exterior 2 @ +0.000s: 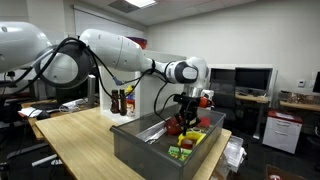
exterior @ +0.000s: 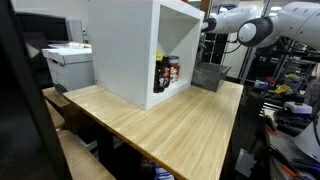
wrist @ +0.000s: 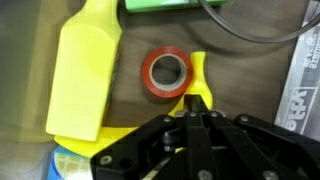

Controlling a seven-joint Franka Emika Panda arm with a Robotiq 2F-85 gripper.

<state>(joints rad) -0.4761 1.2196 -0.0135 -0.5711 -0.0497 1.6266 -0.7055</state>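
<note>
Standing at a corner of the wooden surface (exterior: pixel 170 120), beside the white open-fronted box (exterior: pixel 125 50), the grey bin (exterior 2: pixel 140 148) has the gripper (wrist: pixel 197 103) inside it. Its jaws are closed together, tips against a thin yellow edge (wrist: pixel 198 72). A yellow bottle-shaped piece (wrist: pixel 85 70) lies beside the red tape roll (wrist: pixel 166 73), just ahead of the tips.

Only blurred, unreadable lettering on the silver packet (wrist: pixel 303 85), wrist view

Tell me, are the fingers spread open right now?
No, in the wrist view the fingers are closed tip to tip beside the red ring.
</note>
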